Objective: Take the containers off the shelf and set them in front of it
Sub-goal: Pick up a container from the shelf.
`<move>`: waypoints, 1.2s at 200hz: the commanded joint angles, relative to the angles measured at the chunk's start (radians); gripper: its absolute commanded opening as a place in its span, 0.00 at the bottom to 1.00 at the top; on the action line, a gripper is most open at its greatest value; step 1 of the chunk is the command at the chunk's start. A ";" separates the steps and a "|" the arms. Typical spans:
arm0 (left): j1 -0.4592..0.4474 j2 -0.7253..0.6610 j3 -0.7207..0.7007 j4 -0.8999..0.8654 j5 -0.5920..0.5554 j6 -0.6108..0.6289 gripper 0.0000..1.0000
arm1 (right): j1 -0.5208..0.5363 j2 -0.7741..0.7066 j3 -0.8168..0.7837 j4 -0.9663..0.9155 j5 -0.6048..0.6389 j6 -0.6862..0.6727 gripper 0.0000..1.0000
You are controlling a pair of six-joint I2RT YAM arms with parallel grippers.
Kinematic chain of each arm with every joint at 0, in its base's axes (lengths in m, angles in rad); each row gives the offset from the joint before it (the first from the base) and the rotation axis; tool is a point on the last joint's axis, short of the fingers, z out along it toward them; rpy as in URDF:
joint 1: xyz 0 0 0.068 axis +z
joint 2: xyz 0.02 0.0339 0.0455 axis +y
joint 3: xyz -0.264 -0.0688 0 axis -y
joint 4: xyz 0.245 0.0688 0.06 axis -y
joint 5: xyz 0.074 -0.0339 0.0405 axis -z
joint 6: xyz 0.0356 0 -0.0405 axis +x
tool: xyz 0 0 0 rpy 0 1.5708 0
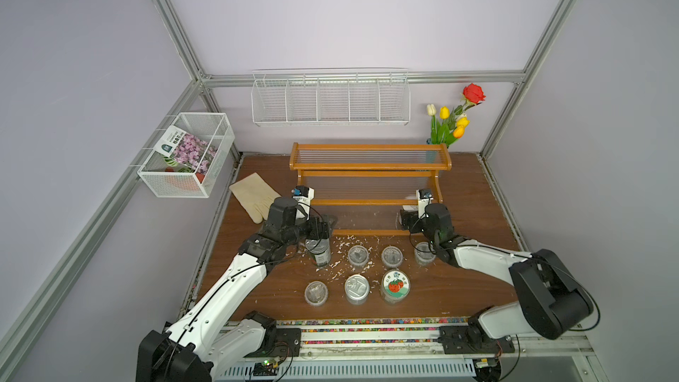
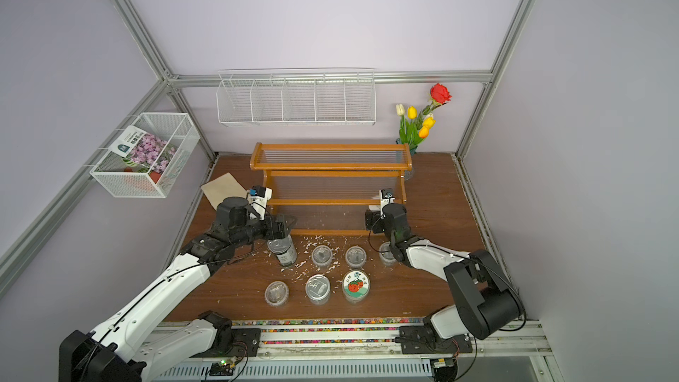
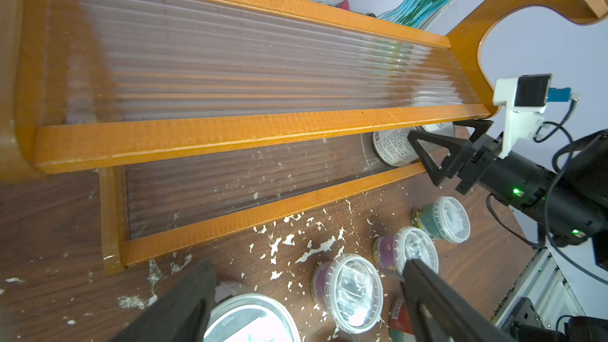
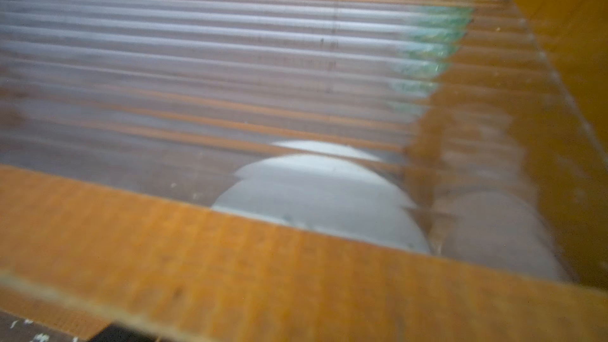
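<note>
- Left pincer (image 3: 307,263) stood wide open, empty, above silver pull-tab tin (image 3: 250,320); side label illegible.
- Right pincer (image 3: 439,141) gaped wide at white-lidded jar (image 3: 393,146) on orange-brown wooden shelf (image 3: 230,133); label print unreadable.

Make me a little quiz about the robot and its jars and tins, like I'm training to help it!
1. True or false: a container sits on the top tier of the shelf.
2. How many containers stand on the table in front of the shelf?
3. The right gripper reaches for the white-lidded jar. Which tier holds it? A top, B middle, C lowest.
Key: 1 false; 2 seven; 3 C.
</note>
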State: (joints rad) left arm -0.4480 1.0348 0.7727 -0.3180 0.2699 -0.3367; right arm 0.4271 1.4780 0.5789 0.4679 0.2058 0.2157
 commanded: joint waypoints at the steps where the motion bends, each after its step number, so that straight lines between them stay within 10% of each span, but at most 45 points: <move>1: -0.006 0.001 0.013 0.018 0.008 -0.009 0.92 | -0.012 0.029 0.024 0.124 -0.001 -0.006 0.93; 53: -0.006 -0.015 -0.019 0.032 -0.002 -0.015 0.92 | -0.012 -0.015 -0.009 0.094 -0.020 -0.036 0.67; 240: -0.006 0.054 -0.014 0.078 0.011 -0.002 0.92 | 0.078 -0.608 -0.069 -0.449 -0.303 -0.059 0.62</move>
State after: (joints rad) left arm -0.4500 1.0813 0.7631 -0.2588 0.2703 -0.3435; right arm 0.4721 0.9237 0.4652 0.1051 -0.0689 0.1722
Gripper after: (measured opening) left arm 0.925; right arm 0.866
